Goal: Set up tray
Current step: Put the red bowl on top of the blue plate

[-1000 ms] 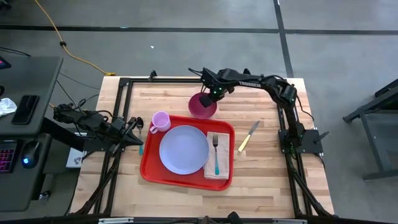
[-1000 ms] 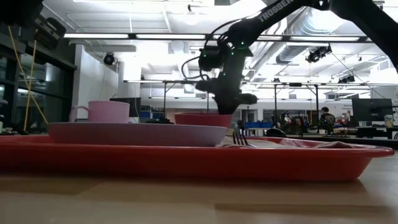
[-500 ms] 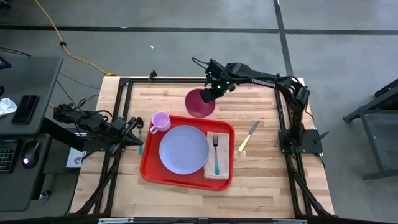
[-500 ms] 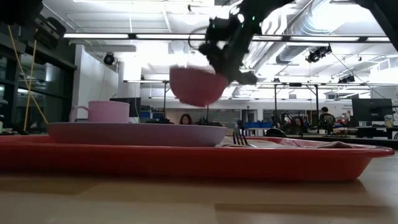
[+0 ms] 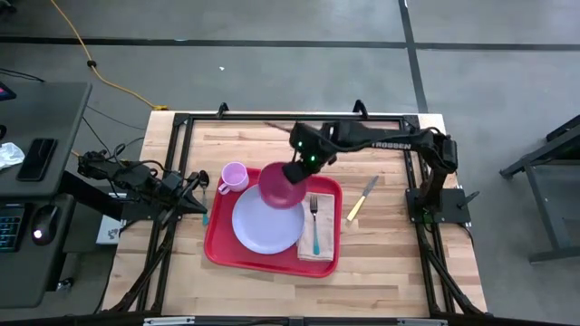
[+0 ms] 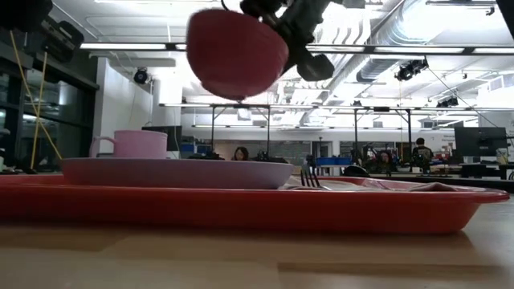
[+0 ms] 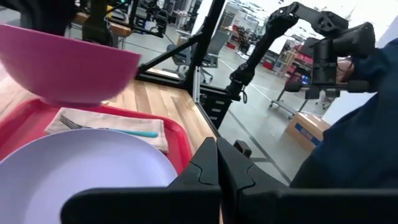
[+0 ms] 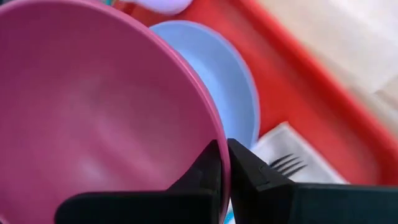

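The red tray point(image 5: 220, 243) lies at the table's middle. It bears a lavender plate point(image 5: 263, 231), a pink cup point(image 5: 234, 176) at its far left corner, and a teal-handled fork point(image 5: 314, 226) on a napkin. A magenta bowl point(image 5: 279, 186) hangs above the plate's far edge, well over it in the low view point(image 6: 237, 52). My right gripper point(image 5: 295, 171) is shut on it. At the table's left edge my left gripper point(image 5: 201, 191) waits, shut and holding nothing point(image 7: 217, 171). My right gripper pinches the bowl's rim point(image 8: 208, 121), one finger inside the bowl and one outside. The fingers slant down from the table's far right side. The bowl hangs clear of plate and tray, tilted.
A yellow-handled knife point(image 5: 362, 197) lies on the bare wood right of the tray. A teal-handled utensil point(image 5: 206, 215) lies left of the tray, near my left gripper. A black frame point(image 5: 272, 118) runs round the table top.
My right gripper has lifted the bowl off the table beyond the tray's far edge. It has carried the bowl up and toward the near left, over the plate's far part. The bowl has tipped along the way.
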